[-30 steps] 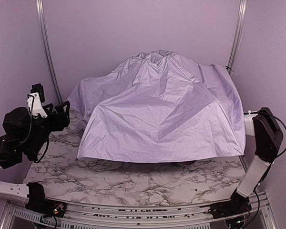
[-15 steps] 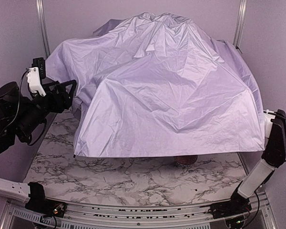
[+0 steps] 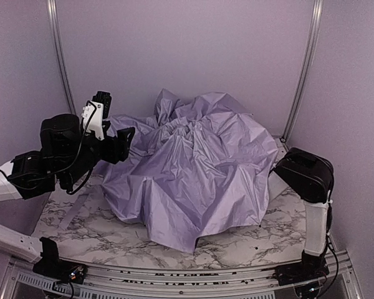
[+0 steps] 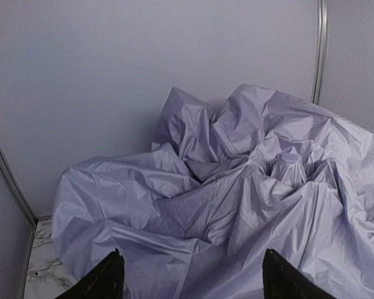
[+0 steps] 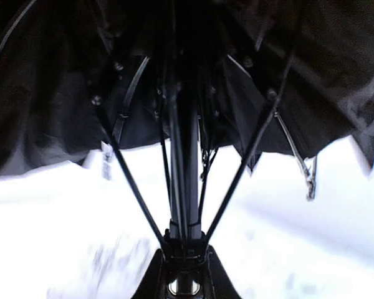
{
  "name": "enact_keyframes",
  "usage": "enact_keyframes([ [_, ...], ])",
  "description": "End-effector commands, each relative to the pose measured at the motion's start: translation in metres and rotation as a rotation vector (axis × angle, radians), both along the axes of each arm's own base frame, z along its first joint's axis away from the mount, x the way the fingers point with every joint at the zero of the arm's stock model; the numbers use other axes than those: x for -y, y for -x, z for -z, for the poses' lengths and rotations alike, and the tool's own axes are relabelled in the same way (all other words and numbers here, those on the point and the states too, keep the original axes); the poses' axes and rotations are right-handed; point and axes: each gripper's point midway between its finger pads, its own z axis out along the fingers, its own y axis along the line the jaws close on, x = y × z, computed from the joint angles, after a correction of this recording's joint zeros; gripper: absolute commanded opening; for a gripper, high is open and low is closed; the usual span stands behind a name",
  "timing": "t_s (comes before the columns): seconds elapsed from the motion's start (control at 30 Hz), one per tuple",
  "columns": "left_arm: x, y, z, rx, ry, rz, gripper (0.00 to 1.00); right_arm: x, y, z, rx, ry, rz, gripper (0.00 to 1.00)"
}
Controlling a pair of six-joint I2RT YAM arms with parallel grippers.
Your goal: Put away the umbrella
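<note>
From above, the umbrella [image 3: 193, 168] hides the right jaws; up close its shaft [image 5: 186, 156] seems held between them, bottom cut off.

Looks like a robotics lab booth: plain walls [image 3: 187, 50], metal posts [image 3: 302, 81], marble-print table [image 3: 249, 242], left arm [image 3: 56, 156] and right arm [image 3: 308, 177] bolted on.
</note>
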Motion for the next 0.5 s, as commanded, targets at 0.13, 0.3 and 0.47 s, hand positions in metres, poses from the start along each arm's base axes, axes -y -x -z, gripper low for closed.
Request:
enact_keyframes([
  [0.13,0.043,-0.012,0.031,-0.047,-0.102,0.091,0.79,0.020,0.007,-0.006,0.039,-0.024,0.080,0.06],
  [0.3,0.055,-0.013,0.038,-0.072,-0.092,0.128,0.80,0.004,0.012,-0.032,0.072,0.000,0.003,0.08],
  [0.47,0.041,-0.008,0.031,-0.068,-0.038,0.108,0.80,-0.003,0.010,-0.059,0.104,0.001,-0.025,0.08],
])
